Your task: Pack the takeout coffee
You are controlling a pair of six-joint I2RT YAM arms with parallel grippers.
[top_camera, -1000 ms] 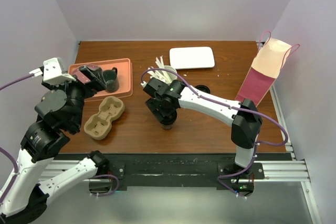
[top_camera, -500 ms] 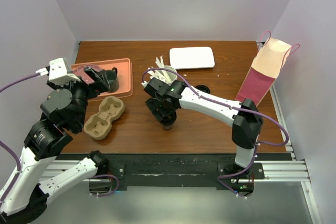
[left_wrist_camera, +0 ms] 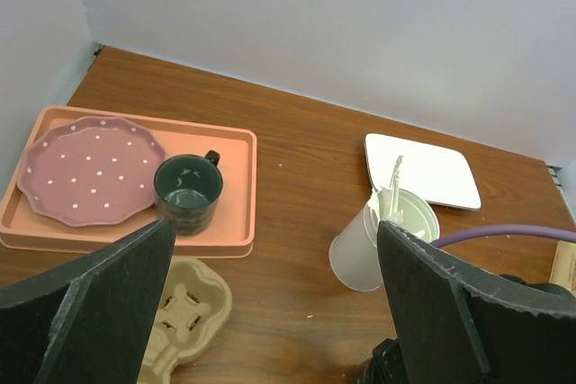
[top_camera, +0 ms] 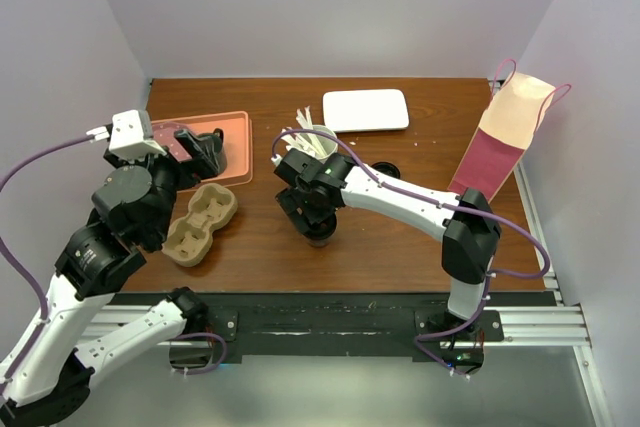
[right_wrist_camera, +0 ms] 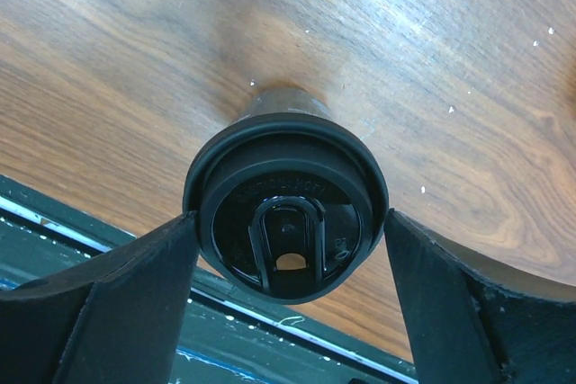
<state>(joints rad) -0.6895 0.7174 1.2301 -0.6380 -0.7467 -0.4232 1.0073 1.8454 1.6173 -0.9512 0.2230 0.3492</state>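
My right hand (right_wrist_camera: 288, 222) is open around the coffee's lid. In the wrist view its black lid fills the middle of the frame, and my two fingers (right_wrist_camera: 108, 303) stand open at the lid's rim at left and right. The dark cup tapers away from the lid to its base on the desk (right_wrist_camera: 432, 60). From above, the right hand (top_camera: 312, 202) sits just left of the frame's centre, with only a sliver of the coffee (top_camera: 320, 238) showing under it. It is just below the white cup (top_camera: 316, 137) of stirrers.

My left hand (left_wrist_camera: 274, 249) is released, its fingers spread wide at the lower corners of its wrist view with nothing between them. From above, the left hand (top_camera: 203, 146) hangs over the tray (top_camera: 243, 147) in the upper left.

In the left wrist view the tray (left_wrist_camera: 245, 188) lies at the left, with a pink dotted plate (left_wrist_camera: 85, 168) in it and a dark mug (left_wrist_camera: 187, 191) to the plate's right. The carrier (left_wrist_camera: 184, 312) lies just below the tray, at the bottom edge. The white cup (left_wrist_camera: 369, 247) tilts at centre right, and a white dish (left_wrist_camera: 423, 171) lies flat just above it.

Seen from above, the carrier (top_camera: 198, 222) is at lower left, apart from the coffee. A bag (top_camera: 505, 132) stands at the right edge.
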